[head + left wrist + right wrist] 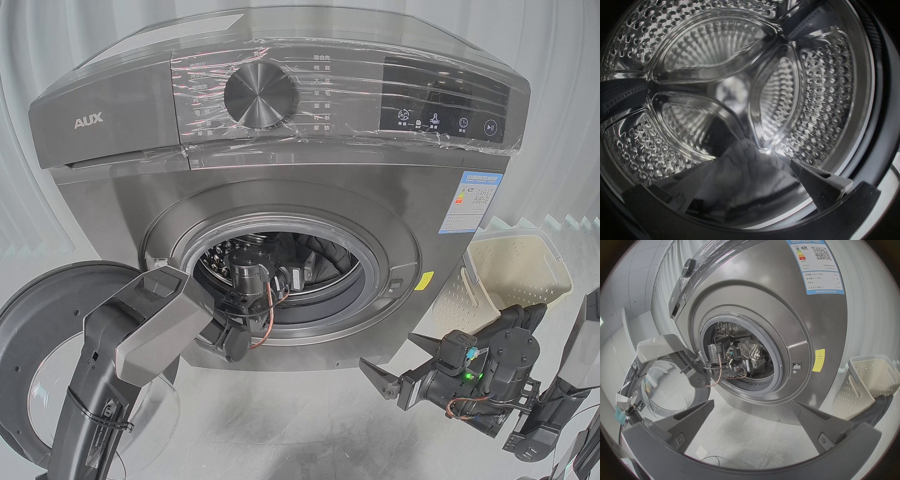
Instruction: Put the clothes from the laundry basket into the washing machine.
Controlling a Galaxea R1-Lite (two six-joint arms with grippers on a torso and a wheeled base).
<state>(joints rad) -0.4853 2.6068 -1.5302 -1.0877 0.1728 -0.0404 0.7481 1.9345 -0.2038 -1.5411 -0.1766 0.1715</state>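
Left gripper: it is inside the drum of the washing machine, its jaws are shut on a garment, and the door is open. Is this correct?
Not quite: the jaws are open. The left wrist view shows the left gripper inside the drum with jaws spread and the garment lying on the drum's floor. The door is open.

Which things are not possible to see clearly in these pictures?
Laundry basket bottom, head view: hidden by its near wall and the right arm.
Cloth in the drum, left wrist view: too dark to identify.
Washing machine door, head view: partly covered by the left arm.
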